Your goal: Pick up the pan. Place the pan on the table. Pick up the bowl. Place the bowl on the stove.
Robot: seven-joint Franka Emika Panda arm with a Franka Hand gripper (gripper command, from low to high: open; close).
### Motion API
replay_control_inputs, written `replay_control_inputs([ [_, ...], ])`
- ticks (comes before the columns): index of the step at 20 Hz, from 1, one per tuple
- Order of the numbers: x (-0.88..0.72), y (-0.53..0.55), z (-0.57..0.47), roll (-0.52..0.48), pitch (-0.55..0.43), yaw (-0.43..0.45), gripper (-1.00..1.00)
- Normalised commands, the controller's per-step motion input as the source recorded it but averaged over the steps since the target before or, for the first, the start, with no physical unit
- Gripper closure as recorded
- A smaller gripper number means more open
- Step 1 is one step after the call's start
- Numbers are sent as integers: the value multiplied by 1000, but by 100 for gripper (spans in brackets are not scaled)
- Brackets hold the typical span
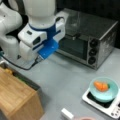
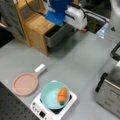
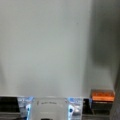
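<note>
1. Gripper (image 1: 47,51): raised over the table (image 1: 67,77) near the oven (image 1: 87,40) in a front view, beside the wooden box (image 2: 32,27) and its open drawer (image 2: 58,35) in a front view. Well apart from pan and bowl. Holds nothing visible; can't tell how wide the jaws stand. Wrist view shows mostly bare table (image 3: 50,45) w/ a small orange-topped block (image 3: 102,96) at bottom right.
2. Pan (image 2: 25,83): flat on the table, just beside the stove, handle (image 2: 40,68) pointing to a front view's top right. In a front view only the handle (image 1: 67,113) and a sliver of rim show at bottom edge.
3. Bowl (image 1: 105,90): sits on the stove (image 1: 110,108) in both front views, covering the hob; orange food piece (image 2: 62,95) inside.
4. So both placements look done, judging from how things lie.
5. Handling (judgement): bowl prob. light, stiff, smooth-walled, so slippery; best hold is the rim, clear of the food. Pan thin, light, rigid; the handle is the natural grip, though it'd tilt if pinched far out.
</note>
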Motion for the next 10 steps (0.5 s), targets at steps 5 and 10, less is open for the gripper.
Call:
replay_control_inputs([
  [5,-260,297,-31,20,-203,-121,-100],
  [10,-185,227,-4,-22,-148,-86,-100],
])
